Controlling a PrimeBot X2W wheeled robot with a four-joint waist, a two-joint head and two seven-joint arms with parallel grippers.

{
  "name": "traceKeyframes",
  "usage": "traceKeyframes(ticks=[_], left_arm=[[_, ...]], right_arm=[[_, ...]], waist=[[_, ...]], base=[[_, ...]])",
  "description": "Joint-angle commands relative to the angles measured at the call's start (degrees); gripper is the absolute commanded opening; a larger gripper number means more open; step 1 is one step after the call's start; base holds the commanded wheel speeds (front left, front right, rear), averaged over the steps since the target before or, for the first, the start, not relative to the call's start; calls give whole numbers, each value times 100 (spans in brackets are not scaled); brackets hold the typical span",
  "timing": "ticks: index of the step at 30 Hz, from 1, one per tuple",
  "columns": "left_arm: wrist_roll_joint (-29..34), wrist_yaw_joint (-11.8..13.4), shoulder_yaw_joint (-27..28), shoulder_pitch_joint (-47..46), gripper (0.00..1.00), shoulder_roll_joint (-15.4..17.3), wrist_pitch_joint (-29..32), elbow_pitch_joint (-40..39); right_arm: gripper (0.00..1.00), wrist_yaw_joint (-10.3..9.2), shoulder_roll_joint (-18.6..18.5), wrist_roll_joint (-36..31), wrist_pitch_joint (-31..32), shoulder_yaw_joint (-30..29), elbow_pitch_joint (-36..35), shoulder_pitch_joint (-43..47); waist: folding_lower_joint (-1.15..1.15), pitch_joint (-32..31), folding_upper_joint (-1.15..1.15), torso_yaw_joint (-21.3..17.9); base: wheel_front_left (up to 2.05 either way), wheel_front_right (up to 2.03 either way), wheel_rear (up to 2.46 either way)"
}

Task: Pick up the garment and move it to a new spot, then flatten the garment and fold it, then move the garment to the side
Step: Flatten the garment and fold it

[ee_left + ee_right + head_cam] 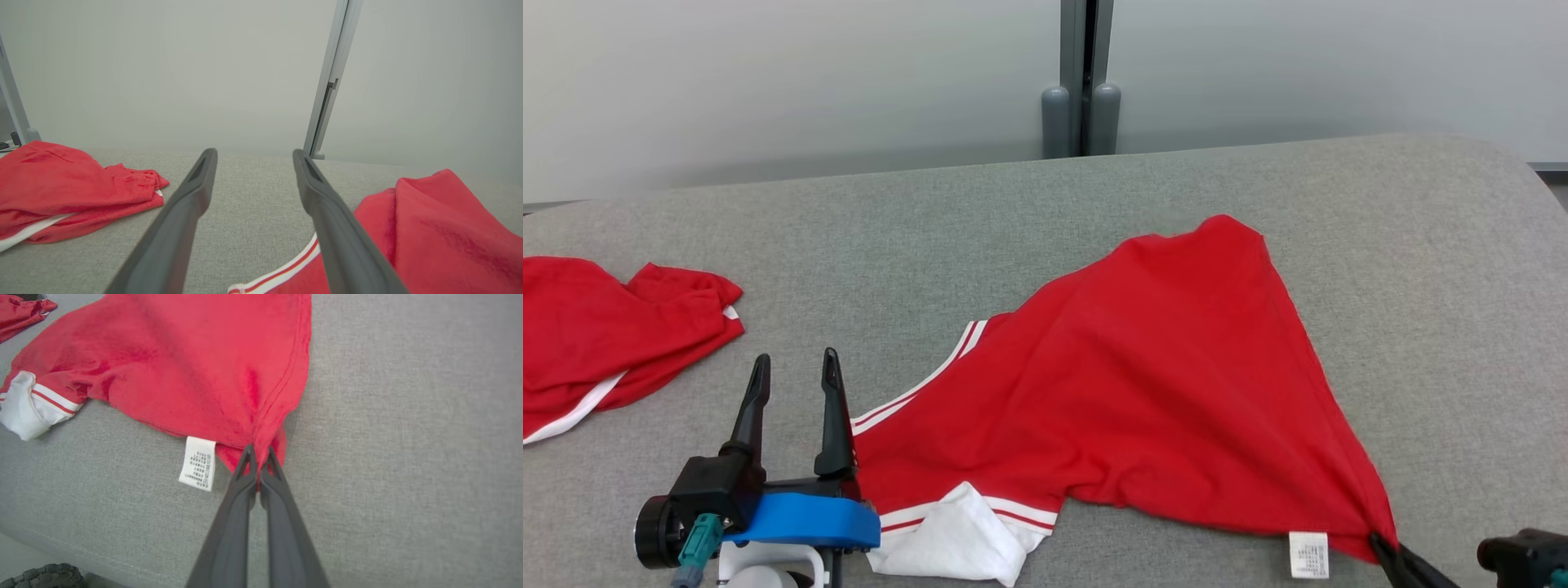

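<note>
- Head view: the red garment (pixel 1160 384) lies in a rumpled triangle across the middle and right of the grey table (pixel 1421 286), with a white cuff (pixel 956 543) turned out at its near edge. The right gripper (pixel 1382 545) is clamped on the garment's near-right corner, just beside the care label (pixel 1308 555). The left gripper (pixel 796 363) hovers at the near left, spread wide and holding nothing, close to the striped hem. A second red garment (pixel 596 335) sits bunched at the far left.
- Left wrist view: the left gripper (pixel 254 157) gapes over bare table, with the garment (pixel 441 228) to its right and untouched.
- Right wrist view: the right gripper (pixel 259 453) pinches the corner fabric tight; cloth fans away from it in creases.
- Progress: one corner looks secured, so this seems an early stage. The garment is neither flat nor folded, and moving it aside is not yet done.
</note>
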Motion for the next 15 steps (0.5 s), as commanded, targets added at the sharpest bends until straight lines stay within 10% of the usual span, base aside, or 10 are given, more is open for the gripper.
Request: traceKeyframes(ticks=[1, 4, 6, 7, 15], left_arm=[[26, -6, -5, 49, 100, -4, -29, 13], [32, -22, -29, 46, 100, -4, -28, 24], [38, -25, -28, 48, 100, -4, -29, 25], [41, -26, -26, 55, 100, -4, -28, 25], [64, -16, 32, 129, 100, 1, -29, 8]], right_arm=[[0, 2, 2, 16, -7, -6, 67, 61], [0, 1, 44, 38, -82, -36, 387, 106], [86, 1, 100, 23, -199, -69, 557, 33], [100, 1, 132, 4, -277, -103, 620, -24], [100, 2, 402, -294, -953, -647, 719, -494]], waist=[[0, -6, 0, 7], [0, -28, 0, 41], [0, -39, 0, 61], [0, -44, 0, 72], [0, -127, 0, 151]], base=[[0, 0, 0], [0, 0, 0], [0, 0, 0], [0, 0, 0], [0, 0, 0]])
